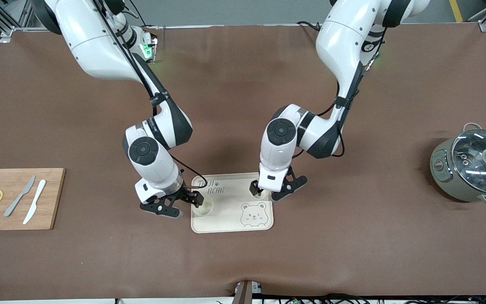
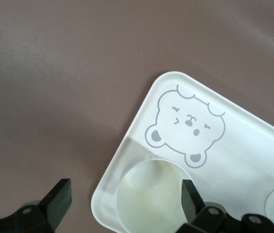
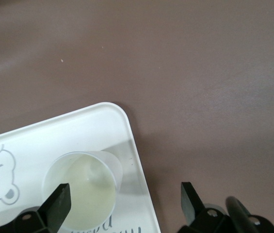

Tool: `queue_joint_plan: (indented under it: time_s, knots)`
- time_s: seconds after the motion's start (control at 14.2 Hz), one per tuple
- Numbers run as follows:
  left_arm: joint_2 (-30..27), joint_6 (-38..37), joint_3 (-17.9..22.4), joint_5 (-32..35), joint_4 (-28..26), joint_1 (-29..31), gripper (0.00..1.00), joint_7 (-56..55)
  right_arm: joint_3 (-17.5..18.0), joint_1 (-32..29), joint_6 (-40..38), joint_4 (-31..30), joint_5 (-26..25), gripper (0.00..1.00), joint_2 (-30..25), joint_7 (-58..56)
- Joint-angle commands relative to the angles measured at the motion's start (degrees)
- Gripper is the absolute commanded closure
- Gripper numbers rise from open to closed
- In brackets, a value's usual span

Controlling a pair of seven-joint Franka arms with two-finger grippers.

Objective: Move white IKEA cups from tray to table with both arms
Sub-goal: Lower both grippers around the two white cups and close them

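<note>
From the front view, you have both cups standing on the bear-printed tray (image 1: 231,219) at mid-worktop (image 1: 352,253). One cup (image 1: 203,206) sits at the tray's nine o'clock edge, with the right claw (image 1: 178,204) spread wide above it. The other cup (image 1: 261,193) sits at the tray's one o'clock corner, under the left claw (image 1: 270,191).

In your left wrist view, the left claw (image 2: 126,199) gapes wide — one finger (image 2: 191,199) is over the cup (image 2: 149,196), touching nothing.

In your right wrist view, the right claw (image 3: 126,199) is equally wide, with a finger (image 3: 59,204) over the cup's (image 3: 83,191) rim.
</note>
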Motion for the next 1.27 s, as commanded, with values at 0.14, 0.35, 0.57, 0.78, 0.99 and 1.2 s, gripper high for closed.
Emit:
queue_joint_plan:
  time_s: [0.14,0.35,0.57,0.78,0.99,1.2]
  knots:
    - [3.1,2.2,0.6,1.1,1.6,-1.2,0.00,-3.0,-0.7,1.8,1.6,1.5,-2.2,0.00,3.1,2.8]
    - [3.7,2.3,0.5,1.1,1.5,-1.3,0.00,-4.2,-0.6,1.9,3.5,1.2,-2.3,0.00,4.4,2.9]
    - [3.7,2.3,0.4,1.0,1.4,-1.3,0.63,-5.6,-0.6,2.0,4.2,1.2,-2.4,0.00,5.3,2.9]
    - [3.6,2.3,0.4,0.9,1.5,-1.3,1.00,-5.7,-0.7,1.9,4.8,1.3,-2.5,0.00,5.6,2.9]
    - [3.4,2.4,0.4,0.8,1.5,-1.3,1.00,-5.9,-0.7,1.9,4.9,1.3,-2.5,0.00,5.7,2.9]
    - [2.7,2.3,0.4,0.7,1.5,-1.2,1.00,-6.9,-0.6,1.9,5.5,1.3,-2.5,0.31,5.8,2.9]
